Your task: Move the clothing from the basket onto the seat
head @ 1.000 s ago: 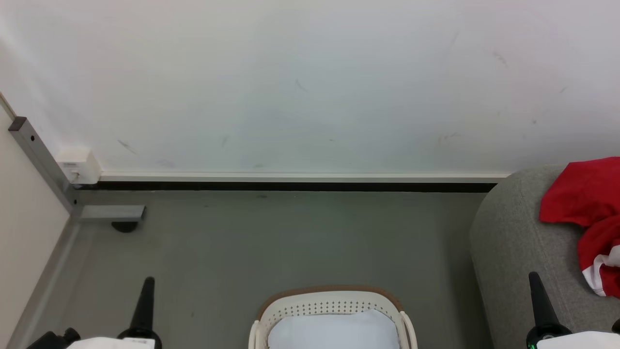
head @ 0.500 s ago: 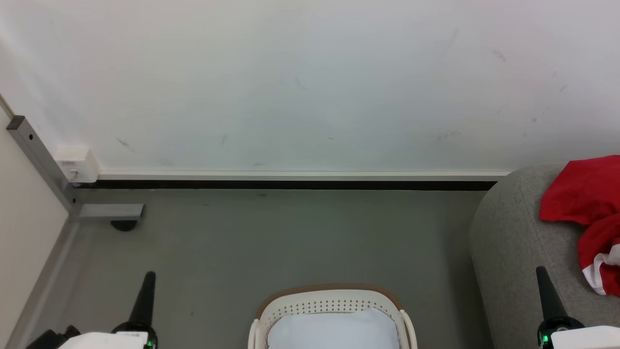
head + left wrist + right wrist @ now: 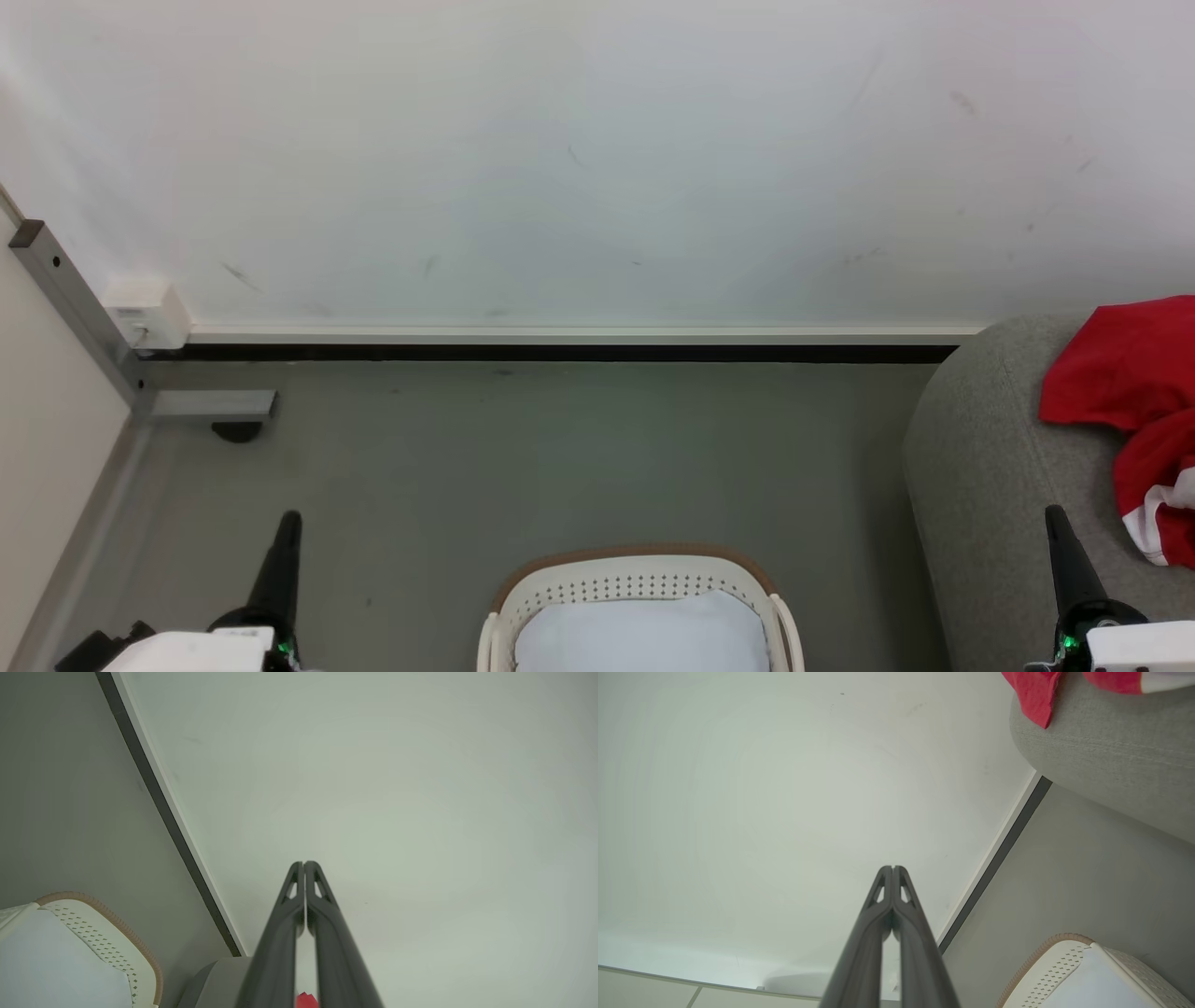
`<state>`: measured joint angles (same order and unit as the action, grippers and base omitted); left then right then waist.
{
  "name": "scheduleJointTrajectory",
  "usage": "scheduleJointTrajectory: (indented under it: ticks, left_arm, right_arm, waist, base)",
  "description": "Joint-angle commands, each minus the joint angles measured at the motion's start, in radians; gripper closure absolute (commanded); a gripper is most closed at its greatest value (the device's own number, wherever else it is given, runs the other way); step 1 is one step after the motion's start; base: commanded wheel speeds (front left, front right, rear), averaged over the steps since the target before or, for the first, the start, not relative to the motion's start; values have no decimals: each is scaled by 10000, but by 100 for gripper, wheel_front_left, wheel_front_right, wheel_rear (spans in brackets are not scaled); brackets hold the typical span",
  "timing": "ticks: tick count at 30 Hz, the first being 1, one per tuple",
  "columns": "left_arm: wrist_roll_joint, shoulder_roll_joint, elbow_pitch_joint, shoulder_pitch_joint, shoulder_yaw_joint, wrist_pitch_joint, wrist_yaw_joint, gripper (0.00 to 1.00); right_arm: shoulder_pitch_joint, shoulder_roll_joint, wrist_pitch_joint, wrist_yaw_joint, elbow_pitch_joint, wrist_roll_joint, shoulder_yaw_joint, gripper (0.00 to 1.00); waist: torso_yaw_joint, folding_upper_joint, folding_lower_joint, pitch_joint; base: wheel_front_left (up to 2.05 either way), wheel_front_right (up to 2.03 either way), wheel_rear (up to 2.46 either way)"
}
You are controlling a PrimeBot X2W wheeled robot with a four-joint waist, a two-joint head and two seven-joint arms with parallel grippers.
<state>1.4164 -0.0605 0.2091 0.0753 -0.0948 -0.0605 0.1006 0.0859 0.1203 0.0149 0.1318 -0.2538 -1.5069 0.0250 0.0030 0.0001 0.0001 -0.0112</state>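
Clothing (image 3: 1134,373) lies on the seat (image 3: 990,448); the basket (image 3: 635,569) shows me a white pad (image 3: 644,635). Left end effector (image 3: 304,863) and right end effector (image 3: 893,868) are pinched together, empty. I judge the transfer done; next, park both.

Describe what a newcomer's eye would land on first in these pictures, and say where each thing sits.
The bright red clothing stands out, heaped on the grey seat at the head view's right edge. Next comes the cream basket at bottom centre, holding a flat white pad.
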Motion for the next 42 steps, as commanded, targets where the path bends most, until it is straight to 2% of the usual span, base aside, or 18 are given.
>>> scheduleJointTrajectory:
  ticks: [1, 28, 42]
  left_arm:
    - [293, -5, -22, 138, -72, -72, -15, 100]
    - [2044, 102, 64, 419, -236, -574, -30, 100]
    - [2013, 100, 62, 413, -233, -575, -30, 100]
  right_arm:
    - [187, 70, -45, -16, 97, -247, -57, 100]
    - [345, 245, -373, -21, 126, -2164, -232, 100]
    - [315, 262, -333, -21, 122, -2126, -183, 100]
  waist:
    - [-1, -1, 0, 5]
    - [-31, -1, -1, 103]
    - [-31, -1, -1, 104]
  base:
    - [0, 0, 0]
    - [0, 0, 0]
    - [0, 0, 0]
